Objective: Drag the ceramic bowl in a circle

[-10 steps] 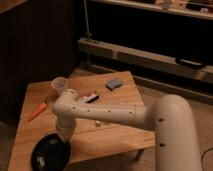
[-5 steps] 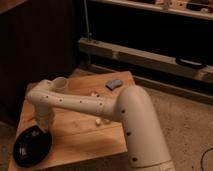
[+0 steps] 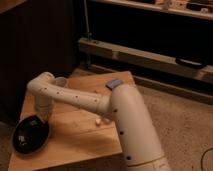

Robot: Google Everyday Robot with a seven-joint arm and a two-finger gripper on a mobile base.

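The ceramic bowl [image 3: 31,134] is a wide, glossy black dish at the front left corner of the wooden table [image 3: 80,137], partly over the left edge. My gripper [image 3: 43,116] points down at the bowl's far right rim, at the end of the white arm [image 3: 75,97] that reaches left across the table. Where the gripper meets the rim is blurry but in view below the wrist.
A small translucent white cup [image 3: 61,82] stands at the table's back, just behind the arm. A blue-grey object [image 3: 114,84] lies at the back right corner. A small white piece [image 3: 98,121] lies mid-table. A dark cabinet and a low shelf rail stand behind.
The arm has swung left and dragged the bowl from the left part of the table's front edge to the front left corner, then slightly farther back.
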